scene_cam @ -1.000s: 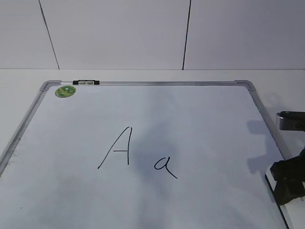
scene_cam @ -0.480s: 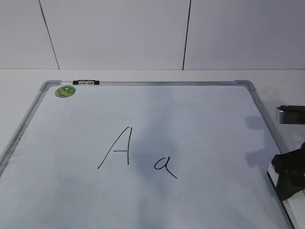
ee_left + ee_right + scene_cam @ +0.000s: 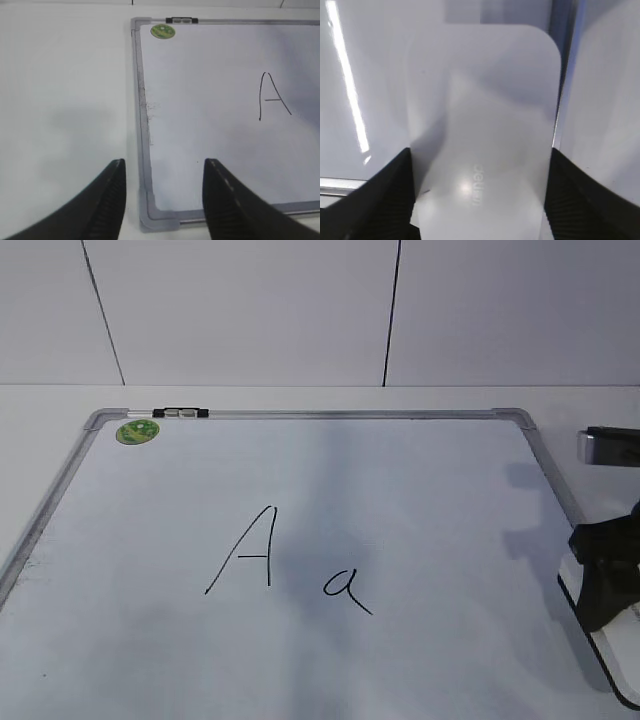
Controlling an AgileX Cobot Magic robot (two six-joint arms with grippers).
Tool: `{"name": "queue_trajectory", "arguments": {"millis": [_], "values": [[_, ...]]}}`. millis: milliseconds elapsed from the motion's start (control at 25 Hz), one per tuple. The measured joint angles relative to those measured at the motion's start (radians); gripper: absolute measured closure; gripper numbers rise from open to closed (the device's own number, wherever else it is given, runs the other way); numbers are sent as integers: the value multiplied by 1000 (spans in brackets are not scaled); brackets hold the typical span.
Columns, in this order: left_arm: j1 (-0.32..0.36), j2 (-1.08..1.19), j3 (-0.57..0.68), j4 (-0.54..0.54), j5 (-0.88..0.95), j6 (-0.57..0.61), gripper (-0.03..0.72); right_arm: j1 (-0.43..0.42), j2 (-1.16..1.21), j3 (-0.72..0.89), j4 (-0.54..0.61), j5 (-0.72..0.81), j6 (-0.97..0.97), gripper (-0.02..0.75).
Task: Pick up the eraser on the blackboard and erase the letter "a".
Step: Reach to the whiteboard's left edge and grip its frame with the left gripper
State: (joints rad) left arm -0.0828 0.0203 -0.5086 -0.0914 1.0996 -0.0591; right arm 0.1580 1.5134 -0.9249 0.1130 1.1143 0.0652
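Observation:
The blackboard (image 3: 320, 415) is a white board with a silver frame lying flat on the table. The letter "a" (image 3: 345, 588) sits near its middle, right of a capital "A" (image 3: 248, 550). At the board's right edge my right gripper (image 3: 600, 585) is shut on the eraser (image 3: 612, 655), whose black underside edge shows. In the right wrist view the white eraser (image 3: 480, 110) fills the gap of the right gripper (image 3: 480, 152), with both fingers against its long sides. My left gripper (image 3: 164, 162) hangs open and empty over the board's near-left corner (image 3: 157, 220).
A green round sticker (image 3: 137, 431) and a small black-and-silver clip (image 3: 180, 413) mark the board's far-left corner. White table surrounds the frame (image 3: 137, 100). A grey-black part (image 3: 610, 448) juts in at the right edge. A white panelled wall stands behind.
My right gripper has moved up in the exterior view with the eraser, and more of the eraser's black underside edge now shows. The letters and the board are unchanged.

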Motion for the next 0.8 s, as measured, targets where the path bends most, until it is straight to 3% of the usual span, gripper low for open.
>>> {"name": "queue_trajectory", "arguments": {"millis": [360, 800], "values": [[-8, 324, -114, 129, -133, 0, 317, 0, 0, -69, 27, 28, 0, 176], [-32, 885, -279, 127, -203, 0, 317, 0, 0, -75, 93, 24, 0, 176]]}}
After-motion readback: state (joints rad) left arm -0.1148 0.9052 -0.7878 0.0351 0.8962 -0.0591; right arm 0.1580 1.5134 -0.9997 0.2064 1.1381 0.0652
